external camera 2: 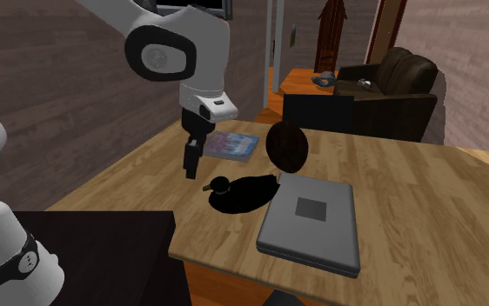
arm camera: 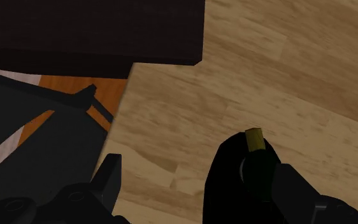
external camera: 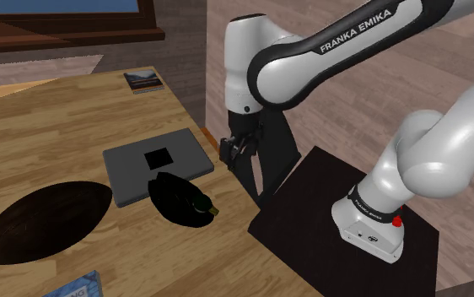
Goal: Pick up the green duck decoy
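Observation:
The duck decoy (external camera: 179, 199) is very dark green with a yellowish bill. It lies on the wooden table (external camera: 50, 143) against the front corner of a grey laptop (external camera: 155, 167), its head (external camera 2: 219, 184) pointing towards the table edge. My gripper (external camera: 227, 153) hangs above that edge, just beyond the head and higher than it. In the second exterior view the gripper (external camera 2: 190, 170) stands a short way off the duck (external camera 2: 243, 195). In the wrist view the fingers (arm camera: 111, 181) are apart and open, and the duck's head (arm camera: 244, 167) sits close to one finger, with the bill (arm camera: 255, 140) pointing away.
A dark brown football (external camera: 45, 218) lies on the table past the laptop. A book (external camera: 142, 81) rests at the far corner and another (external camera: 75, 288) at the near edge. My black stand (external camera: 345, 245) is beside the table. A dark sofa (external camera 2: 373, 96) stands behind.

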Available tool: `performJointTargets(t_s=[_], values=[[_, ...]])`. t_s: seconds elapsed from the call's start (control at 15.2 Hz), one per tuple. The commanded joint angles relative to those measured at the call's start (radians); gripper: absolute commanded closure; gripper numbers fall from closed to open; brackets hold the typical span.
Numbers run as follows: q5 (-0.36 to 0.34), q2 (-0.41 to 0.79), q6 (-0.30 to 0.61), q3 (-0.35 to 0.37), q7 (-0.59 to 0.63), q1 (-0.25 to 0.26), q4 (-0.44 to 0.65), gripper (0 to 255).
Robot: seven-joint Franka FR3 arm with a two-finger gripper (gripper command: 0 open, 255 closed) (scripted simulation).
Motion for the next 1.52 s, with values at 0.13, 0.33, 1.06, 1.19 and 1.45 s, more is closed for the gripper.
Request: performJointTargets(t_s=[0.13, 0.33, 1.06, 1.19, 1.45], values=[[-0.027, 0.168, 0.122, 0.044, 0.073, 0.015, 0.061, 0], [-0.068, 0.291, 0.193, 0.063, 0.137, 0.032, 0.121, 0], [-0.178, 0.551, 0.346, 0.046, 0.25, 0.092, 0.234, 0], [-0.186, 0.571, 0.365, 0.041, 0.252, 0.096, 0.235, 0], [-0.186, 0.571, 0.364, 0.041, 0.252, 0.096, 0.235, 255]])
